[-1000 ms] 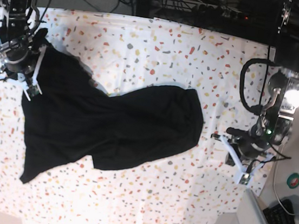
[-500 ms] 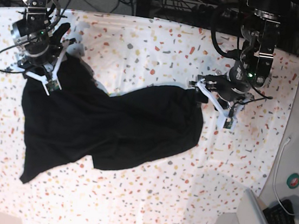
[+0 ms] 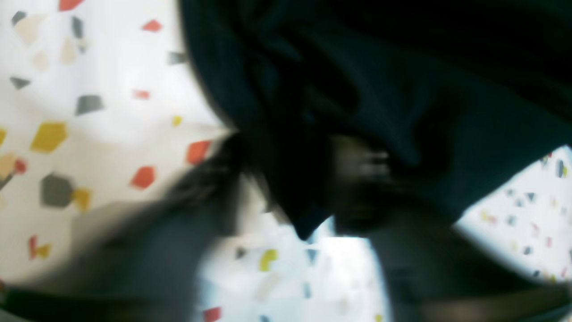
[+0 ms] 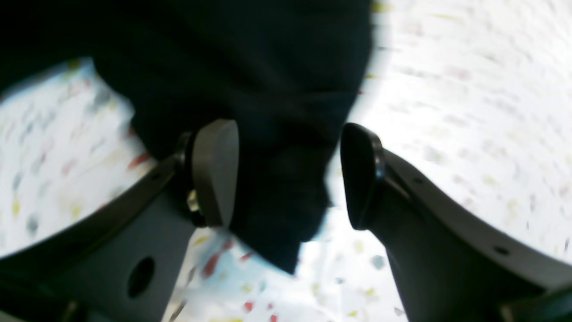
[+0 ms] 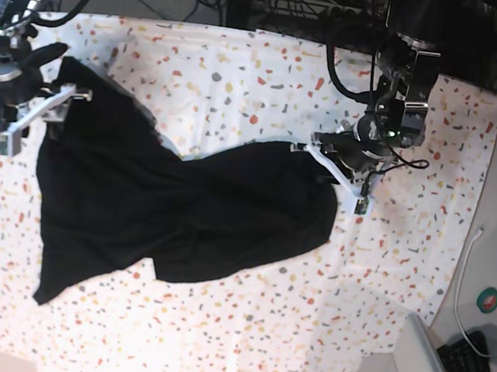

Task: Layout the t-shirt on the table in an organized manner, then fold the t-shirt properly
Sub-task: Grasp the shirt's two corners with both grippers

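Base view, t-shirt (image 5: 173,209) crumpled, table (image 5: 272,71)

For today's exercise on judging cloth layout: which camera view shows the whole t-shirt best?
The base view: the t-shirt lies crumpled across the table with its full outline visible. The left wrist view shows only a blurred dark fold; the right wrist view shows one corner lying on the table below the right gripper pads.

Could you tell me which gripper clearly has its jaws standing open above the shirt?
The right gripper: cloth of the t-shirt below parted pads; the left gripper is blurred.
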Tool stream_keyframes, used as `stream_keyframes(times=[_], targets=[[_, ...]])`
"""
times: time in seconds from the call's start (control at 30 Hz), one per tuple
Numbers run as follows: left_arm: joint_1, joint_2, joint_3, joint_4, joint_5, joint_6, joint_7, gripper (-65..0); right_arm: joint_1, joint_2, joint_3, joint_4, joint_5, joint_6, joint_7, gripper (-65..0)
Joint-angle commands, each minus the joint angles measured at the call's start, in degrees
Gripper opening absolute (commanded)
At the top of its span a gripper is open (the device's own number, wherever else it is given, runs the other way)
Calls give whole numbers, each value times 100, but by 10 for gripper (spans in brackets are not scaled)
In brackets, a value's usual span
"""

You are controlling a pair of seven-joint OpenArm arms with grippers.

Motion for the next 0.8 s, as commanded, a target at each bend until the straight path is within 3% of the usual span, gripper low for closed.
stream_keyframes(times=[0.0, 0.03, 0.13, 0.27, 0.43, 0.67, 0.77], targets=[[25, -89, -27, -5, 29, 6, 214, -573, 99, 39, 143, -107, 138, 10, 61, -302], [25, -169, -1, -5, 29, 6, 214, -650, 187, 48, 284, -300, 191, 10, 61, -300], [52, -274, -53, 12, 29, 6, 214, -650, 398, 48, 697, -704, 270, 63, -229, -297], [131, -406, -27, 206, 29, 6, 231, -650, 600, 48, 1084, -933, 806, 766, -880, -297], [412, -432, -53, 795, 37, 6, 249, -650, 688, 48, 1014, -1047, 824, 828, -1161, -297], [860, -582, -62, 1648, 46, 6, 486, -650, 635, 48, 337, -1417, 833, 837, -1179, -302], [1036, -678, -62, 1894, 37, 6, 600, -650, 600, 48, 345, -1645, 833, 845, -1179, -342]])
